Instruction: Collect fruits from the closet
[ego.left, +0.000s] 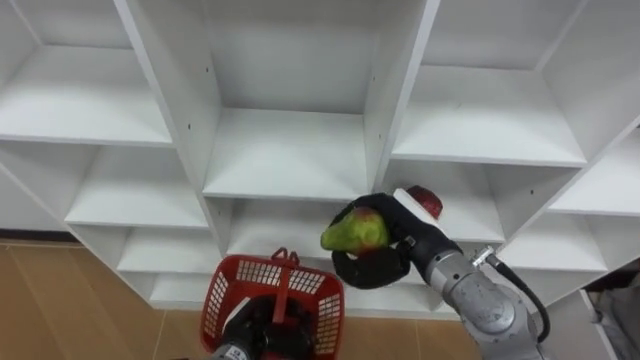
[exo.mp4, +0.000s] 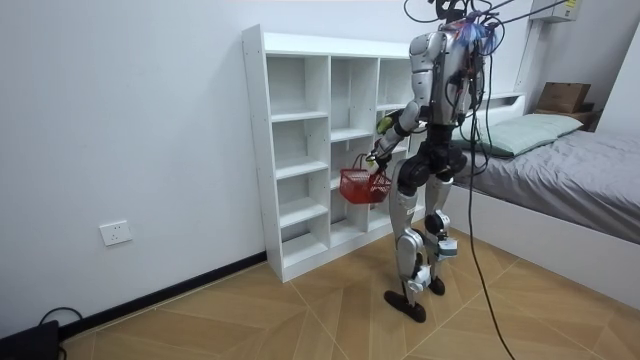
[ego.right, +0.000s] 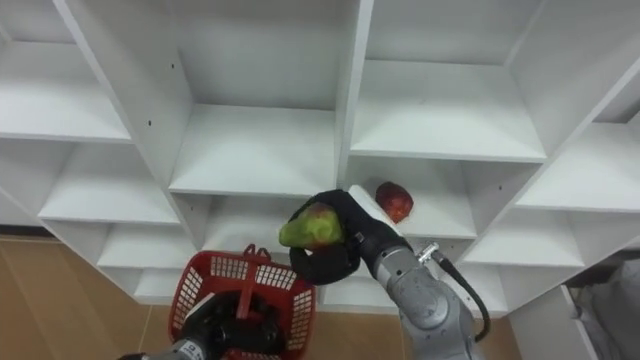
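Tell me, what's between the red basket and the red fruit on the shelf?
The right robot hand, gripping a greenish fruit, in the left eye view.

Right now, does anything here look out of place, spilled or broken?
Nothing stands out. The right hand holds a green-red fruit near the red basket that the left hand carries; a red fruit sits on a white shelf behind it.

plain white wall (exo.mp4: 130, 120), a socket (exo.mp4: 117, 233) low on it; herringbone wood floor (exo.mp4: 260, 320); white open-shelved closet (exo.mp4: 290, 150) against the wall, grey bed (exo.mp4: 580, 170) at the room view's right.
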